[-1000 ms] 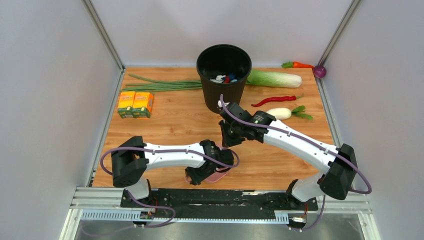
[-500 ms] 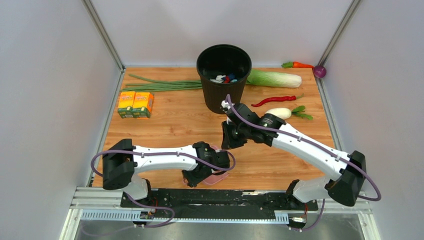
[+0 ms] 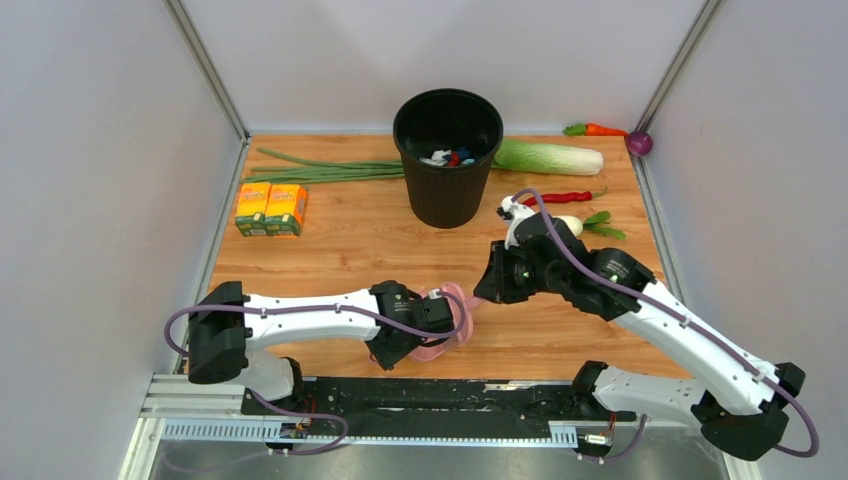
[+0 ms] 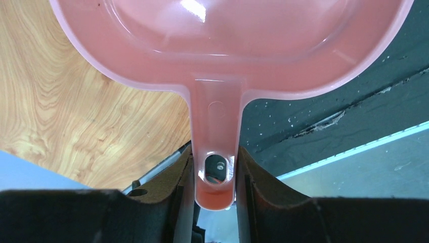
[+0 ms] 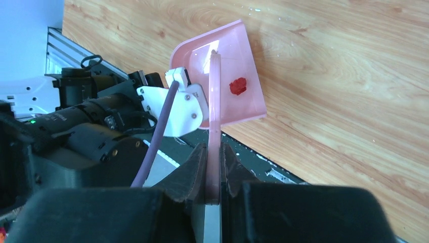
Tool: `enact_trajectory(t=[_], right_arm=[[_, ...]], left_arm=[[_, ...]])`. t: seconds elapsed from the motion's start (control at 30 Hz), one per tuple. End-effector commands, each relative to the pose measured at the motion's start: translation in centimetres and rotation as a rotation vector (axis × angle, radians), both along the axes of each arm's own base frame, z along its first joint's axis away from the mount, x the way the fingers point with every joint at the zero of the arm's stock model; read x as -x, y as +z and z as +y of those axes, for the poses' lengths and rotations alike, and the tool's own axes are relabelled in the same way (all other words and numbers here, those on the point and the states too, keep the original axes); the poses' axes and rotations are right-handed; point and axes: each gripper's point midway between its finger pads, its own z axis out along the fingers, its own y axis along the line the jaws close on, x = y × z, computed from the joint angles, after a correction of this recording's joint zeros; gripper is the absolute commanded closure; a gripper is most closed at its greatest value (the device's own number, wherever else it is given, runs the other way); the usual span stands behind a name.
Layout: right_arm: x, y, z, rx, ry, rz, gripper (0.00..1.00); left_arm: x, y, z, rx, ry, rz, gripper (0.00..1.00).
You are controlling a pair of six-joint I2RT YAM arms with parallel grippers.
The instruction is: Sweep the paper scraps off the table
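**Two-arm sweeping, collection stage.** The left pincer is pressed together on the handle of the pink dustpan, whose long axis runs straight ahead of it. The pan sits over the near edge of the worktop, partly above the dark base rail. Whether it rests there or is lifted cannot be told.

The right pincer pinches a thin pink tool. The tool is seen edge-on, so it is probably a small brush or scraper. It projects straight ahead and ends over the pan.

One red paper scrap lies inside the pan. It is ahead of the right pincer and just right of the tool's line, between the tool and the pan's open lip. No other red scrap shows on the worktop around either pincer.

Judgement: the scrap is close to the right pincer's tool, but the left pincer carries it. The coming move turns on the lip side, since a tilt that way would shed the scrap. The black bin stands well beyond both pincers.
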Motion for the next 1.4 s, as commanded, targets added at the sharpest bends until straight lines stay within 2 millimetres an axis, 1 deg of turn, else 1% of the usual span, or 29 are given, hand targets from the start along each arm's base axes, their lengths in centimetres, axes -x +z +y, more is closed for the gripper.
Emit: enact_trajectory(t=[0.0, 0.03, 0.1, 0.17, 0.27, 0.3, 0.43, 0.47, 0.63, 0.67, 0.73, 0.8, 0.97, 1.07, 1.1, 1.13, 1.17, 1.2, 1.23, 1.27, 1.37], right_arm=[[-1.2, 4.0, -2.5, -0.017, -0.154, -0.077, 1.0], [-1.7, 3.7, -3.9, 0.034, -0.209, -0.088, 1.0], [-2.6, 3.9, -5.7, 0.085, -0.304, -0.119, 1.0], [-3.2, 4.4, -7.1, 0.112, -0.381, -0.145, 1.0], [-3.6, 4.9, -7.9, 0.101, -0.443, -0.163, 1.0], [-3.6, 4.8, -8.0, 0.101, -0.452, -0.163, 1.0], [-3.4, 4.1, -9.1, 0.114, -0.493, -0.157, 1.0], [-3.3, 4.0, -9.4, 0.111, -0.51, -0.154, 1.0], [-2.9, 2.6, -11.3, 0.126, -0.595, -0.148, 1.0], [-2.8, 2.3, -11.5, 0.127, -0.605, -0.146, 1.0], [-2.6, 2.0, -11.8, 0.127, -0.614, -0.141, 1.0], [-2.3, 1.4, -11.9, 0.129, -0.613, -0.129, 1.0], [-1.5, 0.4, -12.1, 0.12, -0.601, -0.099, 1.0], [-1.1, 0.2, -12.1, 0.1, -0.602, -0.089, 1.0], [-1.0, 0.2, -12.1, 0.093, -0.6, -0.085, 1.0], [-0.9, 0.3, -12.2, 0.087, -0.599, -0.086, 1.0], [-0.8, 0.3, -12.3, 0.086, -0.602, -0.084, 1.0], [-0.8, 0.5, -12.3, 0.079, -0.607, -0.085, 1.0], [-0.7, 0.5, -12.4, 0.075, -0.61, -0.085, 1.0], [-0.6, 0.6, -12.5, 0.069, -0.612, -0.084, 1.0], [-0.4, 0.7, -12.4, 0.057, -0.605, -0.075, 1.0]], left_arm=[[-0.7, 0.0, -0.7, 0.063, 0.041, -0.048, 1.0], [-0.8, -0.1, -0.8, 0.066, 0.042, -0.052, 1.0], [-0.9, -0.1, -0.9, 0.072, 0.043, -0.058, 1.0], [-1.0, -0.1, -1.2, 0.084, 0.043, -0.065, 1.0], [-1.4, 0.5, -1.8, 0.11, 0.047, -0.079, 1.0], [-1.6, 1.0, -2.1, 0.126, 0.047, -0.09, 1.0], [-2.1, 2.4, -2.7, 0.148, 0.048, -0.115, 1.0], [-2.1, 2.6, -2.5, 0.137, 0.049, -0.115, 1.0], [-2.6, 4.8, -3.8, 0.194, 0.064, -0.141, 1.0], [-2.6, 5.1, -3.9, 0.201, 0.068, -0.144, 1.0], [-3.0, 6.6, -4.7, 0.246, 0.083, -0.165, 1.0], [-3.2, 7.6, -5.2, 0.288, 0.094, -0.181, 1.0], [-3.5, 8.9, -6.3, 0.329, 0.101, -0.188, 1.0], [-3.9, 10.1, -7.1, 0.345, 0.096, -0.204, 1.0], [-4.1, 10.1, -7.3, 0.339, 0.093, -0.207, 1.0], [-4.2, 10.7, -7.6, 0.345, 0.087, -0.212, 1.0], [-4.4, 10.6, -7.8, 0.336, 0.083, -0.215, 1.0], [-4.6, 11.1, -8.1, 0.344, 0.079, -0.22, 1.0], [-4.7, 11.0, -8.4, 0.339, 0.079, -0.219, 1.0], [-4.8, 11.5, -8.7, 0.347, 0.071, -0.223, 1.0], [-5.8, 12.5, -9.8, 0.363, 0.074, -0.229, 1.0]])
